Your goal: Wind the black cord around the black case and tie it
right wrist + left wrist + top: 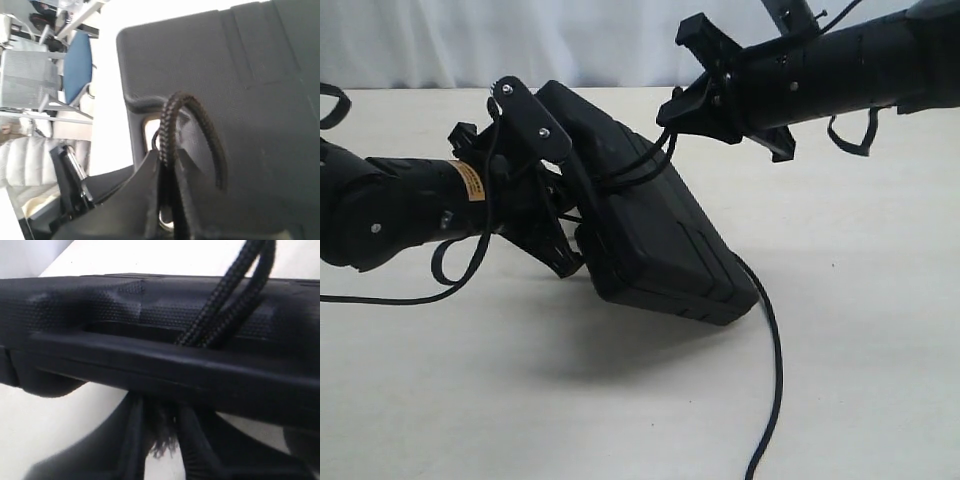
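The black case (pixel 660 240) is tilted, its upper end raised off the table and its lower corner resting on it. The black cord (pixel 776 370) crosses the case in a few strands near the upper end, and its free length trails over the table toward the front. My left gripper (pixel 575 205) reaches in at the case's left edge. In the left wrist view the case (pixel 150 310) fills the frame, two strands of the cord (pixel 227 305) cross it, and my left gripper (pixel 162 411) is slightly open by the cord's frayed tuft. My right gripper (pixel 670 125) is above the case. It (pixel 167 157) is shut on a loop of the cord (pixel 170 120) over the case (pixel 240 75).
The pale table (pixel 860 300) stretches around the case. A thin robot cable (pixel 380 298) lies on it at the left. A strap hangs below the right arm (pixel 850 135). A blue chair (pixel 77 65) and metal frames stand beyond the table edge.
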`<state>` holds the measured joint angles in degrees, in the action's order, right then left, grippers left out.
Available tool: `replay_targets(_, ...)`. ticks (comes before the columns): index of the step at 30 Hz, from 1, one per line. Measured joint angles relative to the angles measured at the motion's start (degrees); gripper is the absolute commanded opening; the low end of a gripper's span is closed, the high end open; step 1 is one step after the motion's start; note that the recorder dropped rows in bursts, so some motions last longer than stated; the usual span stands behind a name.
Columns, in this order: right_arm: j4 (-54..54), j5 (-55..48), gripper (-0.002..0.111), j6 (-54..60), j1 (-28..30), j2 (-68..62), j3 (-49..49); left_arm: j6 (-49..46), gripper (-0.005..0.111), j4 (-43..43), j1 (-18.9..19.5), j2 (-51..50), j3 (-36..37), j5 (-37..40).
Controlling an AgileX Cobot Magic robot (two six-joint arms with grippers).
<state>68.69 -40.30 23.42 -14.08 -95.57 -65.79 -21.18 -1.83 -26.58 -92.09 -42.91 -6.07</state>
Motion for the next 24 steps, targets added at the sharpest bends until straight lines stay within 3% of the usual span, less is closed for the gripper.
replay_targets(4,0.98,0.00,0.004,0.36,0.00,0.00,0.00,-3.80,0.038,0.00,0.61,3.48,0.00,4.69)
replay_targets(12,8.57,0.31,0.004,6.11,-1.09,0.00,0.00,-9.67,0.039,0.00,7.27,7.44,0.00,7.56)
replay_targets(21,11.76,6.17,0.004,10.03,-6.57,-0.86,0.00,-10.38,0.039,0.00,7.03,8.21,0.00,9.77)
replay_targets(24,12.46,6.87,0.004,10.13,-6.60,-0.86,0.00,-10.38,0.039,0.00,5.20,8.21,0.00,9.32)
